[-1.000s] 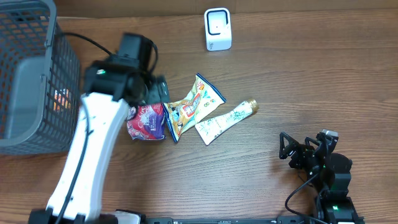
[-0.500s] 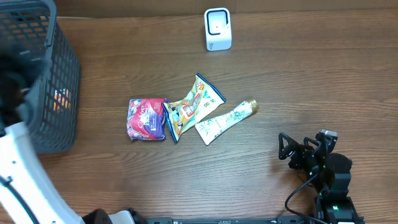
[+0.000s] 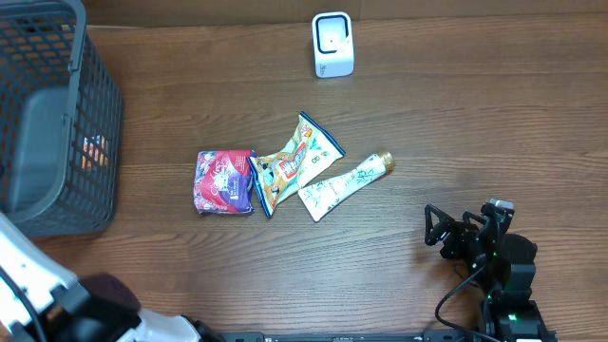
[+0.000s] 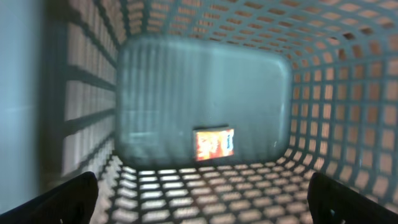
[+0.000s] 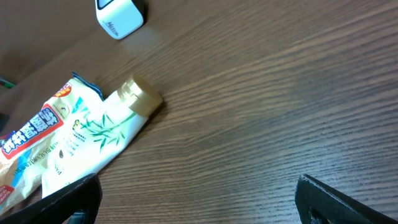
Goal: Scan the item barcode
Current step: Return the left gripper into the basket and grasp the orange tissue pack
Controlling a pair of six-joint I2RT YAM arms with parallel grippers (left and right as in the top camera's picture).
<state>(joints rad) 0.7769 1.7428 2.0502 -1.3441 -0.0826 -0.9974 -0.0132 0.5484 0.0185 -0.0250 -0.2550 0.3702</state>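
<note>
Left gripper (image 4: 205, 205), wide open and empty, just left the purple packet (image 3: 224, 182) and now peers into the upper-left basket (image 3: 100, 142); you've scanned nothing yet.

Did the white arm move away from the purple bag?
Yes. The left arm pulled back from the purple bag to the bottom-left corner, below the basket.

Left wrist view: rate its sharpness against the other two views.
Left wrist view: soft and smeared throughout, the basket mesh and the orange packet both blurred. Right wrist view: crisp, with the tube and wood grain clear. Overhead view: sharp and evenly lit, except the blurred white arm at lower left.
</note>
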